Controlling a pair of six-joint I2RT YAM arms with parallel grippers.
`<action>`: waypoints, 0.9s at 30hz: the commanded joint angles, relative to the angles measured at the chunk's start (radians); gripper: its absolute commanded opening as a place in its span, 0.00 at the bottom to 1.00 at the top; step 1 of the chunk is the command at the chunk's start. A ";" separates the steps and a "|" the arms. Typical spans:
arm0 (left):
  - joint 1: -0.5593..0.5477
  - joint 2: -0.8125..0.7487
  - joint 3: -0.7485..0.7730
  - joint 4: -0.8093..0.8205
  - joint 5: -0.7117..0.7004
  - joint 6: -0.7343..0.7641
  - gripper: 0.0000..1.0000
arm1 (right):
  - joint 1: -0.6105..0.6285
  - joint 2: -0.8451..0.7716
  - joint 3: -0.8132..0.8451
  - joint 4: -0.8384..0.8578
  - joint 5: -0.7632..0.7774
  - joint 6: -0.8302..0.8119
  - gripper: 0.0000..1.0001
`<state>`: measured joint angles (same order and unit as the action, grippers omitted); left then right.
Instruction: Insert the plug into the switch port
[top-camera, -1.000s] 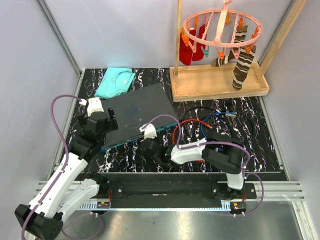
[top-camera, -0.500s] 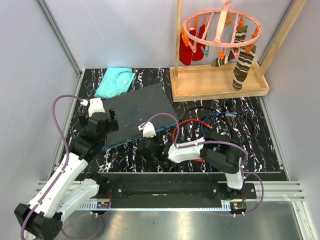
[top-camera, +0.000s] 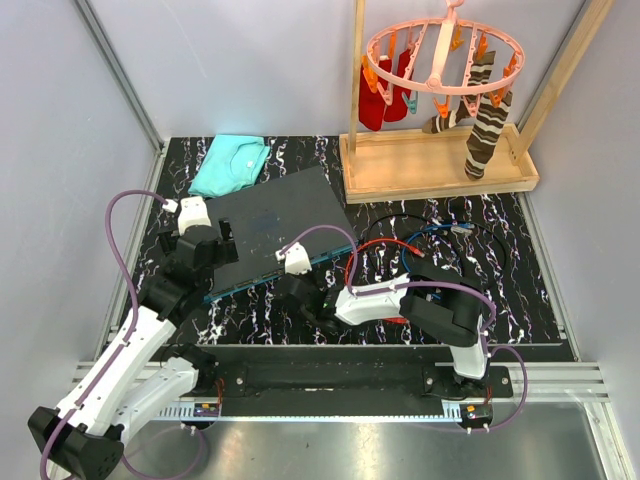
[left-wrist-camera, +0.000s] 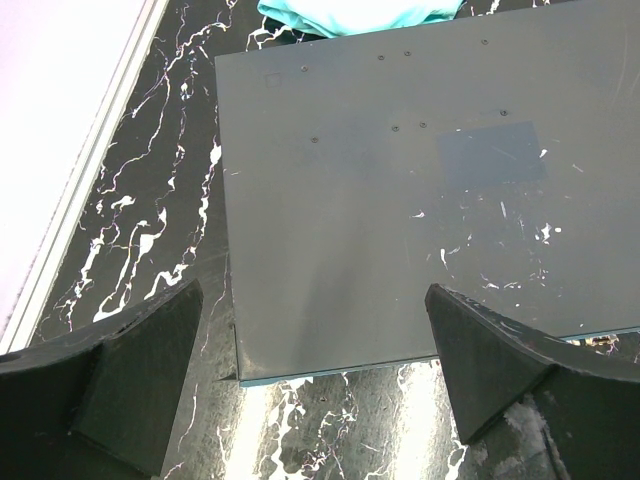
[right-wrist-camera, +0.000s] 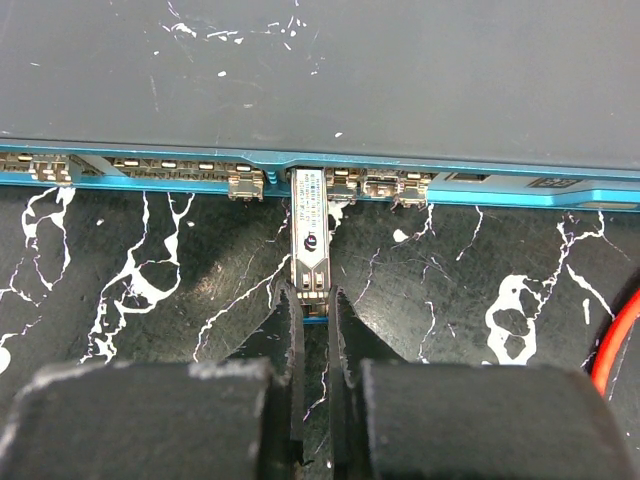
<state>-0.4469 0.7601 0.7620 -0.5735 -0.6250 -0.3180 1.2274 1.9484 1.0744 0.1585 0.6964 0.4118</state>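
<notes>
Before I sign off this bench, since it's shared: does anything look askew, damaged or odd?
The switch lies skewed to the edges of the table, and its grey top carries white scuffs. Loose red, blue and black cables sprawl to its right. The plug juts from the switch's teal edge, not fully in. Nothing looks spilled or broken.

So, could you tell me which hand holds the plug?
The right hand, shut on the plug at the switch; the left hand stands open.

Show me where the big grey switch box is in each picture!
Top external: switch left of centre.
Left wrist: switch fills most of the picture.
Right wrist: switch spans the top, plug at its ports.
Shared landmark: its teal-blue port edge, in all three.
</notes>
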 joint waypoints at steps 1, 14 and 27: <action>-0.007 -0.013 -0.003 0.054 -0.033 0.011 0.99 | -0.005 -0.006 0.055 0.027 0.048 -0.027 0.00; -0.007 -0.016 -0.003 0.054 -0.041 0.014 0.99 | -0.003 0.020 0.119 -0.001 0.040 -0.091 0.00; -0.006 -0.015 -0.001 0.057 -0.047 0.017 0.99 | 0.014 0.017 0.148 0.004 0.080 -0.131 0.00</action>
<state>-0.4484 0.7597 0.7586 -0.5732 -0.6342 -0.3103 1.2400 1.9736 1.1538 0.0566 0.7174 0.2996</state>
